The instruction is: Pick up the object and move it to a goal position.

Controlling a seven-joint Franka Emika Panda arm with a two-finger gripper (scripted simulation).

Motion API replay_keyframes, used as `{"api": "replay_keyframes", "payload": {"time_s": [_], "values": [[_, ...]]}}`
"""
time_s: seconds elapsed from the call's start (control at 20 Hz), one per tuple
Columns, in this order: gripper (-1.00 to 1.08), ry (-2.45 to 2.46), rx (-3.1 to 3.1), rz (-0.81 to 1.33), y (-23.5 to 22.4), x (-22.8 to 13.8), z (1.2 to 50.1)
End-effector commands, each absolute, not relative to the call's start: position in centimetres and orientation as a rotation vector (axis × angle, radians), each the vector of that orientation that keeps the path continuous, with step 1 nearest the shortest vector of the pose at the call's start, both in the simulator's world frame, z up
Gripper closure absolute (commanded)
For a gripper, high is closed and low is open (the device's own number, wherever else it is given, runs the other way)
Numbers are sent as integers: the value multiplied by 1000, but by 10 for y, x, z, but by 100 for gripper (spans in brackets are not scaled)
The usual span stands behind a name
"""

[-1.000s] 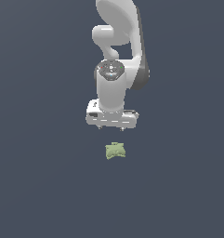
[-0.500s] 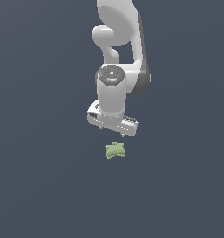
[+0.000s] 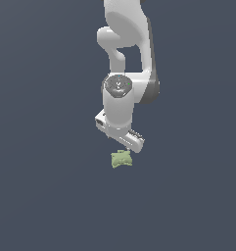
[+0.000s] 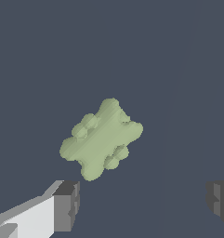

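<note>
Poised just above the small pale olive-green lumpy object [image 4: 102, 138] on the dark grey floor [image 3: 46, 196], white 2-fingered gripper [image 4: 143, 204] spread wide and empty, object's long axis running 1-to-7 o'clock, askew to the fingers' line.

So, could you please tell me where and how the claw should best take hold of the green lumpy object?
Probably across the object's narrower middle, coming straight down from above. It lies flat and skewed, with knobs at the corners; the open claw is wider than it, so turning to meet its longer flanks should give flatter contact.
</note>
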State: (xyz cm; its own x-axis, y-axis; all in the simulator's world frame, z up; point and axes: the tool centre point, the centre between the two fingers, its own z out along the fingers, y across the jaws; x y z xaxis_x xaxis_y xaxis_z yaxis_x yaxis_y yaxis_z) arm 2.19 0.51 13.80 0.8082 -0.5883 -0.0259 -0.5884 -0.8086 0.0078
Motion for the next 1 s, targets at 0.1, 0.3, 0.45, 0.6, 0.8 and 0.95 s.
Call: {"api": "replay_keyframes", "payload": {"time_s": [0.1,0.3,0.45,0.6,0.8,0.95], "values": [[-92,1159,-2919,39,7,27,133],[-92,1318,-2851,35,8,32,129],[-92,1435,-2795,32,10,36,126],[-92,1548,-2734,27,11,40,124],[-92,1695,-2646,21,13,44,120],[-92,1795,-2579,16,14,48,117]]}}
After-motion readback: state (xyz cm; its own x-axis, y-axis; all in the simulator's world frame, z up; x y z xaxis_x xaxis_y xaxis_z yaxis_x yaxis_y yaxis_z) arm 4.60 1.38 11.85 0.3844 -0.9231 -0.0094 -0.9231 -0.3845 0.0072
